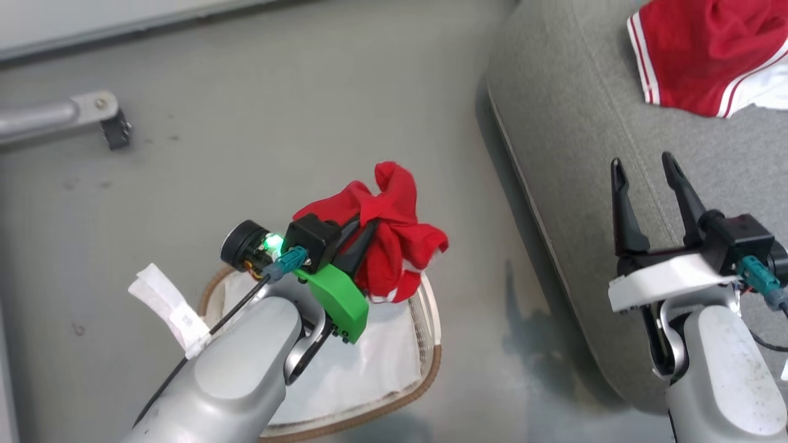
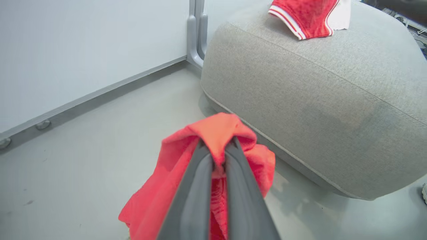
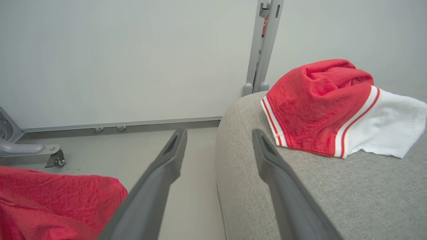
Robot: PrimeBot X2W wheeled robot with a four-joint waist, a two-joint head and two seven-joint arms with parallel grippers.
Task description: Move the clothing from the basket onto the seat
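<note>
My left gripper (image 1: 363, 229) is shut on a bunched red garment (image 1: 394, 237), held in the air above the white basket (image 1: 431, 363) with its brown rim and white cloth liner (image 1: 369, 369). In the left wrist view the red garment (image 2: 213, 133) drapes over the closed fingertips, with the grey seat (image 2: 317, 100) ahead to the right. A second red garment with white panel and stripe trim (image 1: 708, 55) lies on the seat (image 1: 585, 123). My right gripper (image 1: 646, 169) stands open and empty over the seat's near edge; the right wrist view shows the folded garment (image 3: 323, 106) beyond its fingers.
Grey floor lies between the basket and the seat. A metal leg with a caster (image 1: 111, 123) reaches in at the far left. A white wall with a grey upright post (image 3: 263, 46) stands behind the seat. A white tag sticks out from my left arm's cable.
</note>
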